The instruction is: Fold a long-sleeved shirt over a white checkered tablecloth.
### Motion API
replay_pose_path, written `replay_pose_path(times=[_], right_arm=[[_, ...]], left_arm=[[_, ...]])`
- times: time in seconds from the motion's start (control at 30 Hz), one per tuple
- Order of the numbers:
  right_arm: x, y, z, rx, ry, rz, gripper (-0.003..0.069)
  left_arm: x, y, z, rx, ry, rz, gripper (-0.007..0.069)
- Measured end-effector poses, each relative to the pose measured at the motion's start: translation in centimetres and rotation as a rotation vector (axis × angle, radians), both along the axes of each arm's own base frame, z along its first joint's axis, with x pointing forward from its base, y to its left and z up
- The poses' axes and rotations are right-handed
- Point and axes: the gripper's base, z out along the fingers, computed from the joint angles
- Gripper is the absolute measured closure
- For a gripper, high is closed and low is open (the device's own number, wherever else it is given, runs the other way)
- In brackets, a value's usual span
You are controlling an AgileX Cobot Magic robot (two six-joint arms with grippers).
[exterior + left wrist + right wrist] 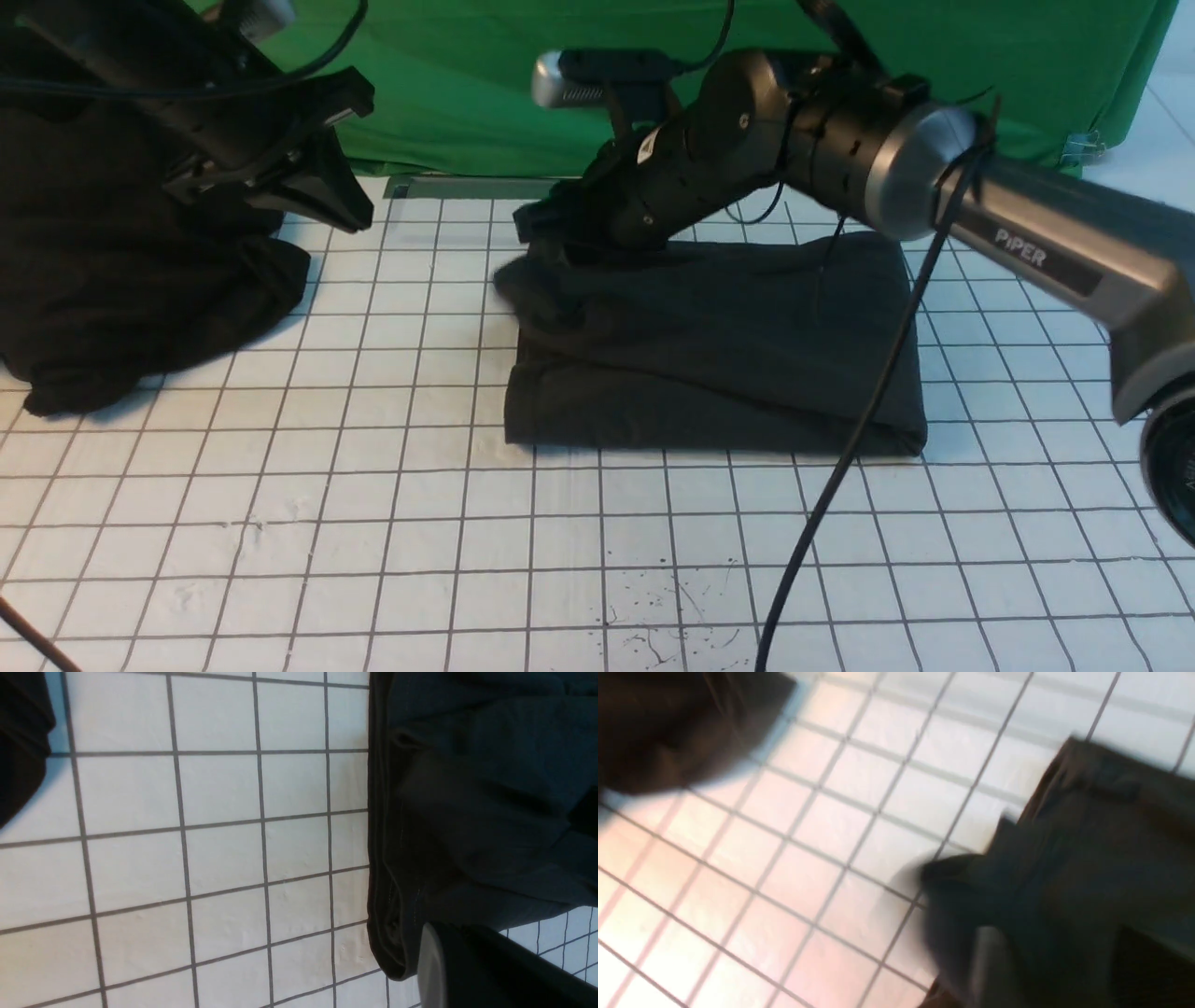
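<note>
The long-sleeved shirt (709,345) lies folded into a charcoal rectangle in the middle of the white checkered tablecloth (373,523). My right arm reaches across it from the right. The right gripper (540,229) is raised above the shirt's far left corner. In the blurred right wrist view its fingers (990,961) stand apart, with shirt fabric (1064,882) between and under them. My left gripper (345,201) hangs raised at the far left, shut and empty. One of its fingers (432,966) shows over the shirt's folded edge (397,858).
A shapeless black cloth (121,280) is heaped at the left under the left arm. Green cloth (467,84) hangs along the back. A black cable (840,448) droops from the right arm across the shirt's right side to the front edge.
</note>
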Motion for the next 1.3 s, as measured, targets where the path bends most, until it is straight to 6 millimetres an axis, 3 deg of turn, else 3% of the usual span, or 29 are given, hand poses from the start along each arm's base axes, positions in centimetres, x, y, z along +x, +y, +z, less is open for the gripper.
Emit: replay_pose_path(times=[0.1, 0.17, 0.23, 0.43, 0.53, 0.6, 0.7, 0.77, 0.83, 0.87, 0.9, 0.93, 0.97, 1.13, 1.3], right_arm=[[-0.1, -0.4, -0.2, -0.026, 0.048, 0.01, 0.012], [-0.3, -1.0, 0.9, -0.041, 0.075, 0.02, 0.0094], [-0.8, -2.6, 3.5, -0.074, 0.12, 0.046, 0.0099], [-2.5, -11.0, 12.4, -0.212, 0.081, -0.014, 0.0127], [-3.4, -14.1, 14.5, -0.237, 0.049, -0.077, 0.0127], [-4.2, -15.7, 14.6, -0.25, 0.065, -0.104, 0.012], [-5.6, -17.5, 12.2, -0.296, 0.173, -0.122, 0.0079], [-6.3, -18.0, 8.6, -0.338, 0.287, -0.117, 0.005], [-6.4, -18.1, 6.4, -0.352, 0.326, -0.118, 0.0041], [-6.6, -18.2, 3.6, -0.362, 0.37, -0.129, 0.0038], [-6.5, -18.2, 1.8, -0.362, 0.379, -0.138, 0.0037], [-6.6, -18.3, 1.5, -0.366, 0.389, -0.136, 0.0037], [-6.6, -18.3, -1.0, -0.37, 0.407, -0.147, 0.0041], [-6.0, -18.2, -4.7, -0.388, 0.451, -0.15, 0.0077], [-5.0, -18.0, -6.8, -0.388, 0.427, -0.161, 0.0088]], left_arm=[[-0.1, 0.0, 0.1, 0.0, 0.0, 0.001, 0.0599], [-0.5, 0.0, 0.1, 0.0, 0.004, 0.001, 0.0594], [-1.6, 0.0, 0.3, -0.001, 0.02, 0.0, 0.0577], [-5.4, -1.2, -1.4, -0.025, 0.113, -0.049, 0.0461], [-6.1, -2.9, -2.9, -0.019, 0.14, -0.084, 0.0386], [-6.3, -3.8, -3.7, -0.009, 0.141, -0.097, 0.0345], [-6.8, -6.7, -5.3, 0.014, 0.15, -0.158, 0.0239], [-6.6, -8.7, -6.1, 0.024, 0.121, -0.187, 0.0188], [-6.4, -9.7, -6.6, 0.028, 0.101, -0.195, 0.0174], [-6.2, -10.5, -7.3, 0.033, 0.088, -0.201, 0.0162], [-6.0, -11.1, -8.0, 0.038, 0.089, -0.206, 0.0158], [-6.0, -11.1, -8.3, 0.041, 0.092, -0.207, 0.0157], [-5.7, -11.5, -9.3, 0.05, 0.102, -0.208, 0.0158], [-4.9, -11.6, -11.9, 0.069, 0.126, -0.18, 0.0187], [-4.2, -11.7, -13.1, 0.069, 0.097, -0.146, 0.0267]])
